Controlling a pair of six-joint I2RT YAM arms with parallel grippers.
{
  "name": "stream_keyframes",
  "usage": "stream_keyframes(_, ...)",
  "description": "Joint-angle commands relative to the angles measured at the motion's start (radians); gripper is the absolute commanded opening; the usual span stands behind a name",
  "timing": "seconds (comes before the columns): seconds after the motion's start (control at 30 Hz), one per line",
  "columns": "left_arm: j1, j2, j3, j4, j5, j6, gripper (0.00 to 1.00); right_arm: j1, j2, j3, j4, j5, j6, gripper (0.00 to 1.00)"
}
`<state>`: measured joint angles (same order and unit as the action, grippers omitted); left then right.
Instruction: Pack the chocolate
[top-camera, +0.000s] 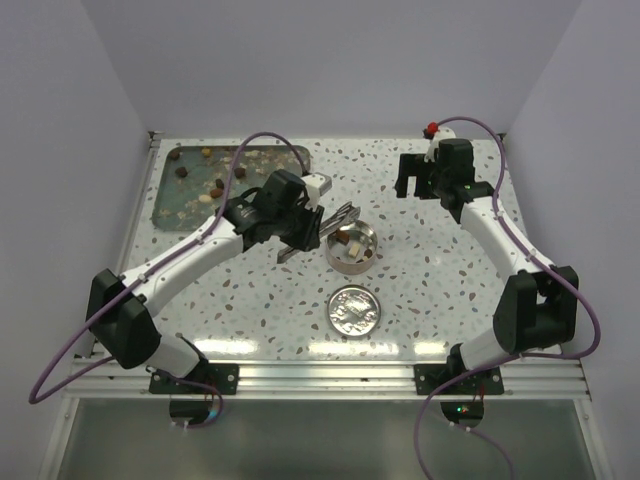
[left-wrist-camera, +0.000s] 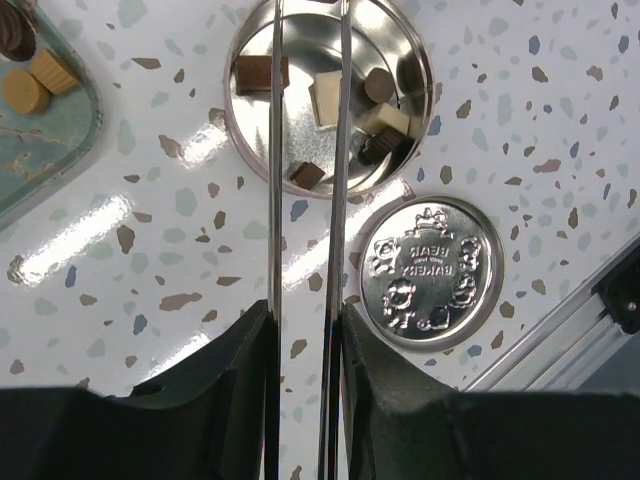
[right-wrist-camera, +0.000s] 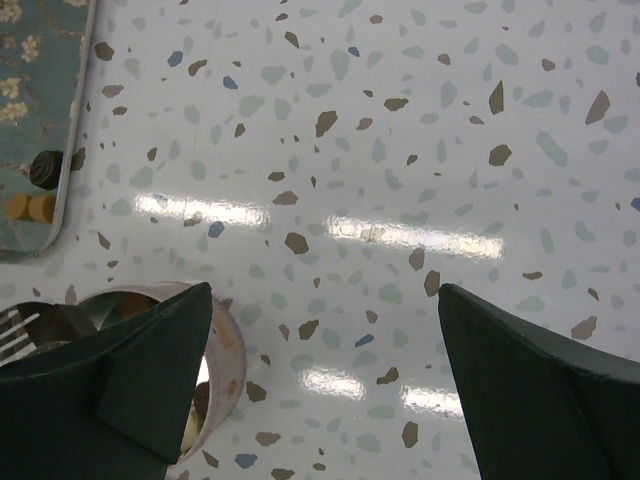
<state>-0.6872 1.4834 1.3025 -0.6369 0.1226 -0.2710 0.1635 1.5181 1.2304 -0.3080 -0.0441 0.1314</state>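
Partly done: about six pieces of chocolate (left-wrist-camera: 262, 72) lie in the tin (top-camera: 345, 266) at the centre of the desk (top-camera: 430, 300). More sit on the tray (top-camera: 168, 205) at ten o'clock, and the lid (top-camera: 355, 308) lies at the tin's six o'clock. The left pincer (left-wrist-camera: 305, 335) grips tongs (left-wrist-camera: 275, 200) over the tin (tips cut off, any load unseen). The right pincer (right-wrist-camera: 322, 300) gapes empty at two o'clock.

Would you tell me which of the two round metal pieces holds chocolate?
The deep tin under the tongs holds chocolate; the flat embossed lid beside it holds none.
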Motion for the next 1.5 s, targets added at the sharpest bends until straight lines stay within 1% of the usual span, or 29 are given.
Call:
stream_keyframes(0.0,-0.017,-0.038,-0.025,-0.004,-0.006,-0.027,0.29,0.001,-0.032,0.012,0.012,-0.007,0.011,0.98)
stream_keyframes(0.13,-0.031,-0.043,-0.034,-0.007,-0.006,-0.025,0.34,0.001,-0.042,0.0,0.006,0.0,0.005,0.98)
stream_keyframes(0.27,-0.041,-0.038,-0.032,-0.009,-0.018,-0.019,0.42,0.001,-0.052,-0.011,0.003,0.003,0.004,0.98)
stream_keyframes(0.47,-0.044,-0.04,-0.028,-0.009,-0.026,-0.02,0.45,0.001,-0.061,-0.016,0.001,0.004,0.004,0.98)
stream_keyframes(0.57,-0.046,-0.046,-0.028,-0.01,-0.038,-0.027,0.44,0.001,-0.064,-0.012,0.0,0.007,0.002,0.98)
stream_keyframes(0.7,-0.041,-0.052,0.0,-0.023,-0.119,-0.022,0.43,0.001,-0.064,-0.012,0.001,0.006,0.001,0.98)
stream_keyframes(0.73,-0.037,-0.042,0.012,-0.033,-0.12,-0.016,0.43,0.001,-0.064,-0.014,0.001,0.004,0.002,0.98)
stream_keyframes(0.8,-0.005,-0.029,0.04,-0.061,-0.161,0.002,0.43,0.001,-0.064,-0.014,0.001,0.003,0.002,0.98)
stream_keyframes(0.9,0.089,-0.029,0.052,-0.061,-0.16,0.019,0.43,0.001,-0.067,-0.012,0.0,0.006,0.001,0.98)
stream_keyframes(0.93,0.125,-0.032,0.053,-0.061,-0.147,0.018,0.43,0.001,-0.067,-0.012,0.0,0.006,-0.001,0.98)
stream_keyframes(0.97,0.2,-0.035,0.053,-0.052,-0.137,0.021,0.43,0.001,-0.068,-0.012,-0.002,0.009,-0.004,0.98)
stream_keyframes(1.03,0.265,-0.034,0.055,-0.052,-0.136,0.042,0.44,0.001,-0.072,-0.012,-0.003,0.009,-0.004,0.98)
stream_keyframes(1.07,0.328,-0.023,0.058,-0.063,-0.136,0.05,0.44,0.001,-0.073,-0.014,-0.002,0.01,-0.004,0.98)
stream_keyframes(1.13,0.382,-0.008,0.054,-0.073,-0.135,0.068,0.44,0.001,-0.073,-0.014,-0.003,0.007,-0.004,0.98)
stream_keyframes(1.17,0.429,-0.005,0.047,-0.073,-0.132,0.075,0.44,0.001,-0.076,-0.014,-0.002,0.007,-0.004,0.98)
stream_keyframes(1.33,0.514,0.011,-0.032,-0.035,-0.155,0.098,0.44,0.001,-0.09,-0.014,-0.009,0.012,-0.012,0.98)
stream_keyframes(1.47,0.543,0.034,-0.06,0.012,-0.149,0.108,0.44,0.001,-0.087,-0.006,-0.022,0.015,-0.022,0.99)
